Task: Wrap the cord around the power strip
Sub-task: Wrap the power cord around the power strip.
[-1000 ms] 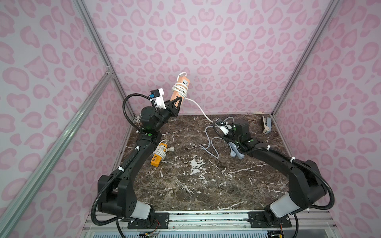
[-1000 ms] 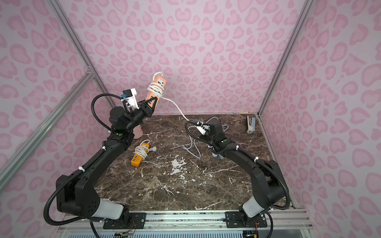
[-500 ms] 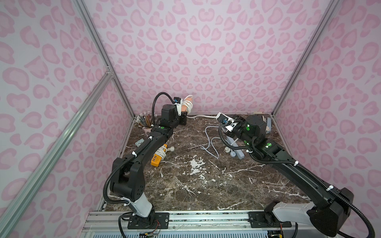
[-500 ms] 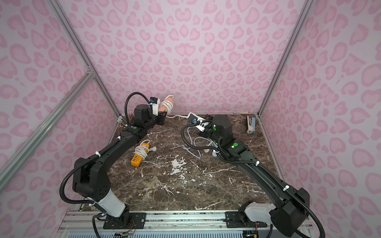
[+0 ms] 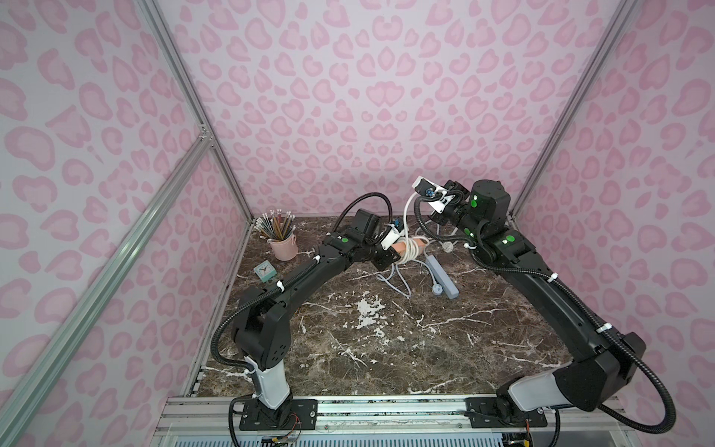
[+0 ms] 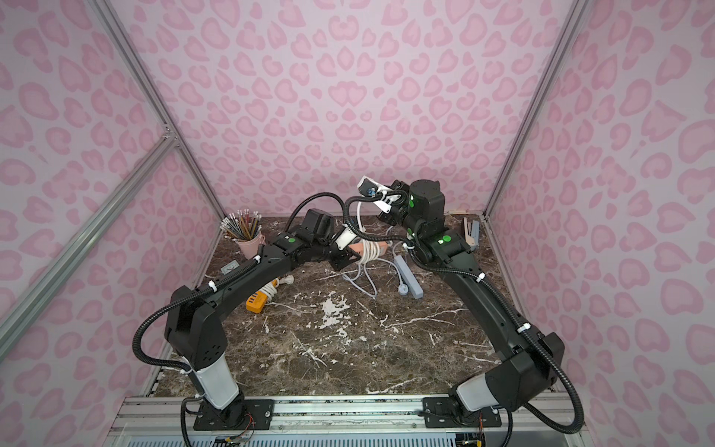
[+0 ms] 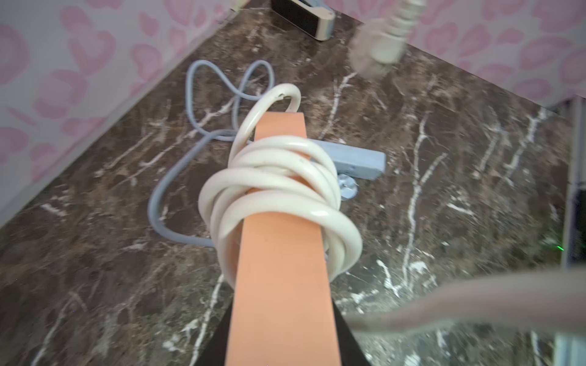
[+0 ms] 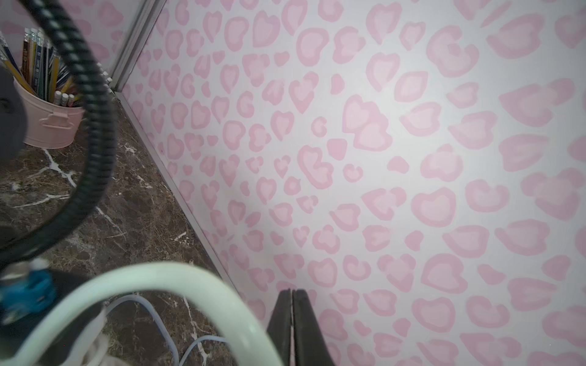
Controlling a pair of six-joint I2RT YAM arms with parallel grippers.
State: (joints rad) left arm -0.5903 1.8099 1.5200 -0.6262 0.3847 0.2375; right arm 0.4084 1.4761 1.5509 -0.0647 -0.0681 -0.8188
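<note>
Left gripper (image 7: 282, 336) is clamped on one end of the strip (image 7: 279, 269). The strip sticks straight out from the jaws, clear of the worktop (image 5: 387, 348), over the rear centre.

Cord (image 7: 304, 209): several loose white loops sit round the middle of the strip, bunched and overlapping rather than side by side. The far end of the strip has a loop of cord curling off it. From the coil a free length arcs up (image 5: 406, 209) toward my right arm.

Right gripper (image 8: 291, 317) is up near the back wall with its jaws pressed flat together and nothing showing between the tips. The cord curves past just beside it (image 8: 142, 279), close to the camera. I can't tell whether it's pinched further back.

Under the strip a grey strip (image 5: 441, 276) lies flat on the worktop, its grey cord in loose bends beside it.

Also there:
- pencil cup (image 5: 284, 247) in the back left corner
- small clock (image 5: 265, 271) near the cup
- yellow strip (image 6: 257, 300), partly hidden behind my left arm
</note>
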